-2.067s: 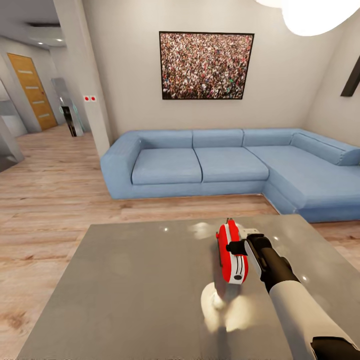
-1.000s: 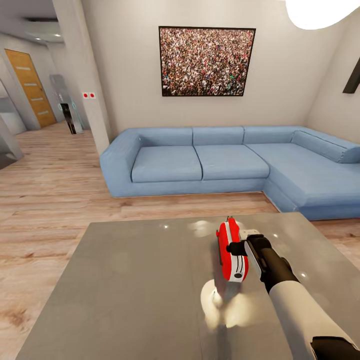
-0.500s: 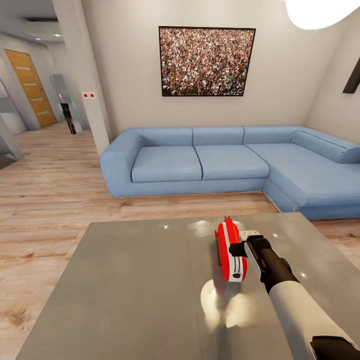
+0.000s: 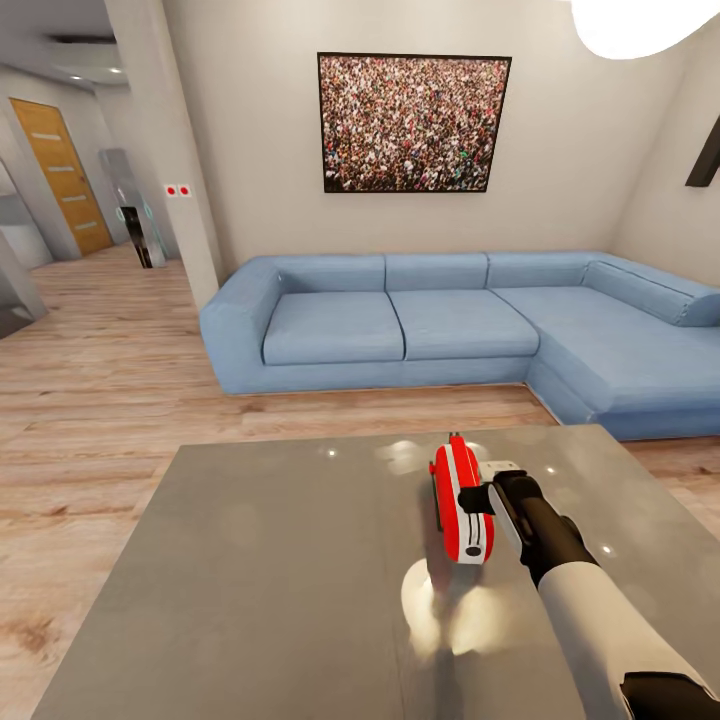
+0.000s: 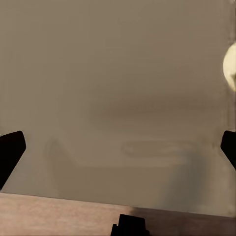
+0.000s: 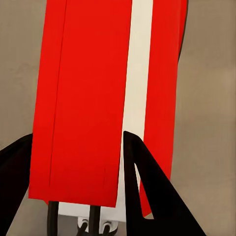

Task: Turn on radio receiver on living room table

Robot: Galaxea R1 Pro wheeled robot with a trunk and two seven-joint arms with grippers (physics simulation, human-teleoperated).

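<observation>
The radio receiver (image 4: 461, 500) stands on its narrow edge on the grey surface (image 4: 270, 570), toward its far right part, with the blue sofa (image 4: 450, 325) beyond. The right gripper (image 4: 478, 497) is at the radio's right side; its dark jaws are spread and lie over the red face and white band (whether they actually press it, I cannot tell). The left gripper (image 5: 118, 147) hangs over bare grey top, jaws wide apart and holding nothing.

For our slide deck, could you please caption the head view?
Right hand at the red radio receiver on the glossy grey table, blue sofa behind.
</observation>
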